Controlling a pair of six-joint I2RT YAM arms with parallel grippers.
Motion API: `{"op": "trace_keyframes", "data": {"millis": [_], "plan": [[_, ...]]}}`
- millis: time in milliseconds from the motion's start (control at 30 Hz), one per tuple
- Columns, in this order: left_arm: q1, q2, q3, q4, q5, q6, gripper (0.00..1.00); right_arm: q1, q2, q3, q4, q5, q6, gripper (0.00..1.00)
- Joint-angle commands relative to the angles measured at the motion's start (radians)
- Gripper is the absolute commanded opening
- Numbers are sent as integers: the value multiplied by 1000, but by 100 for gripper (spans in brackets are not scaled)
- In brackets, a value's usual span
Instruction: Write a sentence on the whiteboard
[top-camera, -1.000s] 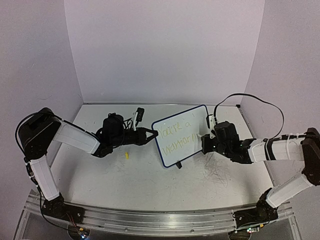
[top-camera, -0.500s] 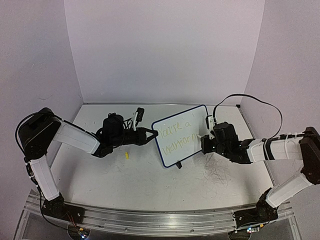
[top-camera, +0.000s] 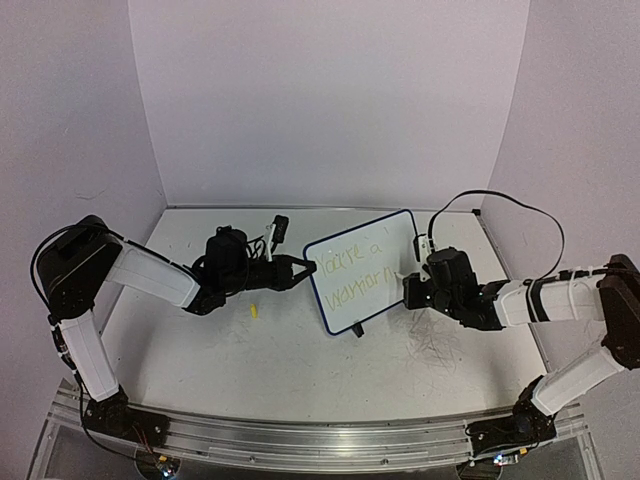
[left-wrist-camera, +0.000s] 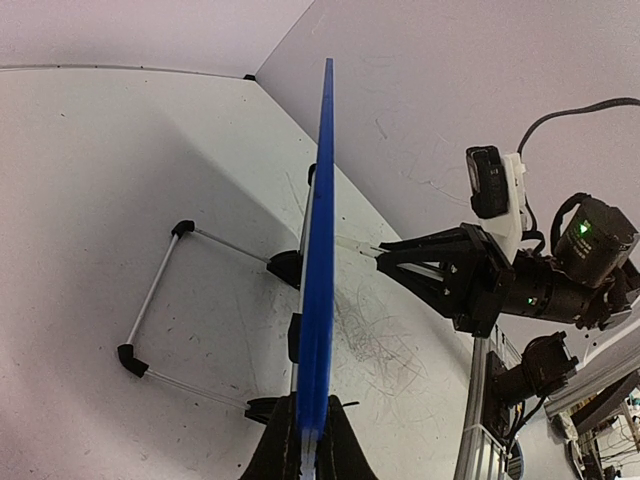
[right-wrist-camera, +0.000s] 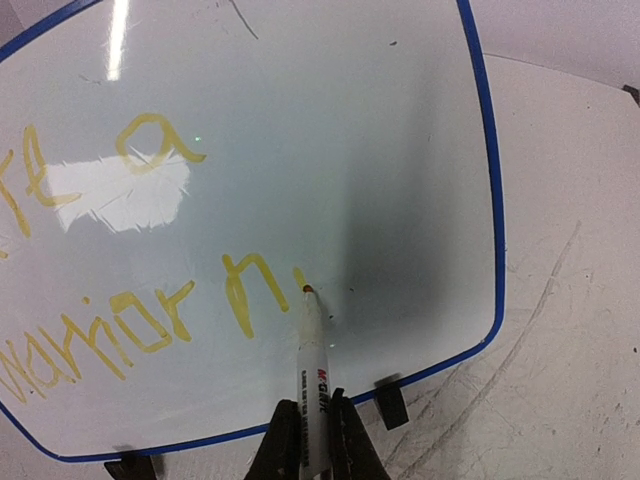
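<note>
The right fingers (right-wrist-camera: 282, 445) are pinched tight on a white marker (right-wrist-camera: 313, 370). Its tip, just ahead of them, touches the whiteboard (right-wrist-camera: 400, 150) next to the last letters of the yellow sentence (right-wrist-camera: 150, 310). The left fingers (left-wrist-camera: 280, 455) squeeze the board's blue edge. The board stands up straight ahead of them on the table (left-wrist-camera: 90, 200).

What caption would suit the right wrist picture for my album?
A marker pinched in the right jaws meets the whiteboard just past the last yellow letters.

Small yellow bit (top-camera: 255, 311) on scribbled table (top-camera: 300, 370)
</note>
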Motion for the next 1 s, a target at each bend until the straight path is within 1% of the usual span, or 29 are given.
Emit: {"op": "trace_keyframes", "data": {"millis": [0,633,967], "plan": [[1,-33,-3,-29,32,5,0,-18,10,12,2,25,25,0],[1,-22,4,-29,42,4,0,-21,28,74,54,19,-11,0],[1,-22,4,-30,40,5,0,-21,14,52,57,-41,-13,0]]}}
